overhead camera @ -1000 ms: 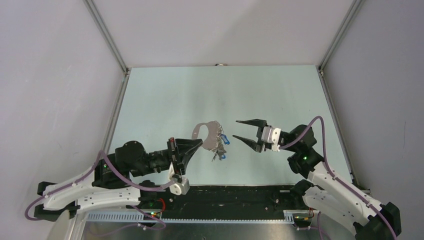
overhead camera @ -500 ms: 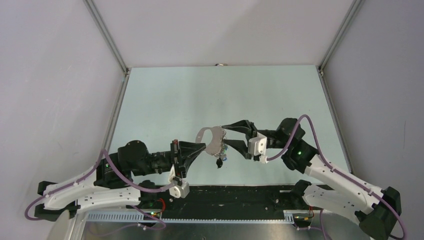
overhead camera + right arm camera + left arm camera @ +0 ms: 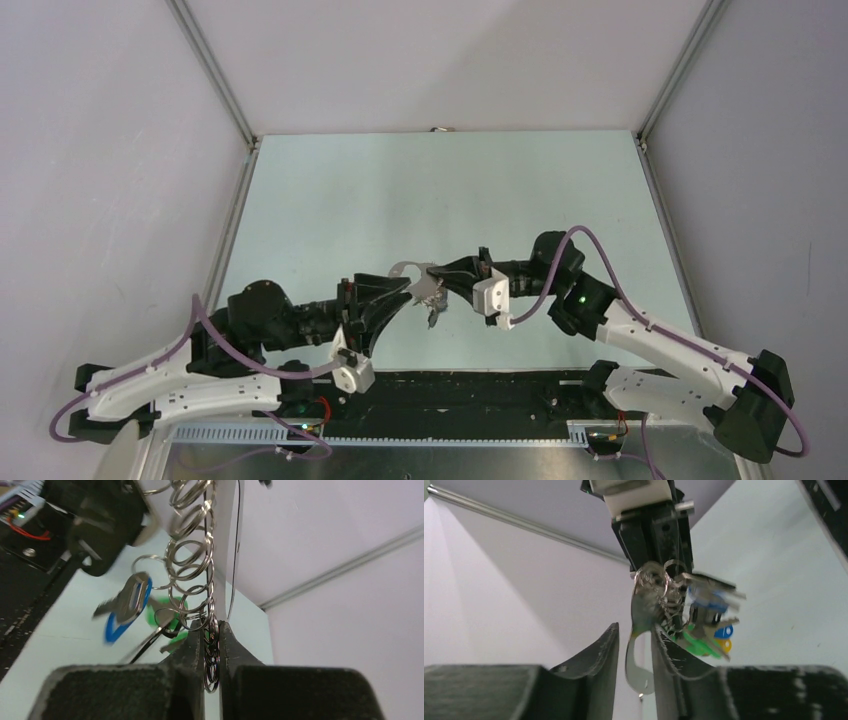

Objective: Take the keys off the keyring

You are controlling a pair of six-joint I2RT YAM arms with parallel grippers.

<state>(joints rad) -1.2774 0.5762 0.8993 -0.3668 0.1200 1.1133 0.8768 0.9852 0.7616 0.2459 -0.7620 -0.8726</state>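
The grey keyring (image 3: 404, 268) hangs above the table between both arms. In the left wrist view its flat loop (image 3: 638, 670) stands between my left gripper's (image 3: 634, 627) fingers, which are open; it lies against the right finger with a gap on the left. Keys with green, blue and yellow heads (image 3: 706, 640) dangle beside it on a chain of small silver rings (image 3: 192, 565). My right gripper (image 3: 211, 626) is shut on the lower rings of that chain. A blue-headed key (image 3: 124, 607) swings blurred to the left, and the keyring (image 3: 231, 525) rises above the fingers.
The pale green table top (image 3: 440, 190) lies below, enclosed by grey walls with metal rails (image 3: 215, 70). The black strip of the arm bases (image 3: 470, 395) runs along the near edge.
My right gripper moved left to the key bundle and shut on the ring chain. My left gripper's jaws opened around the keyring. The bundle has shifted a little down and left.
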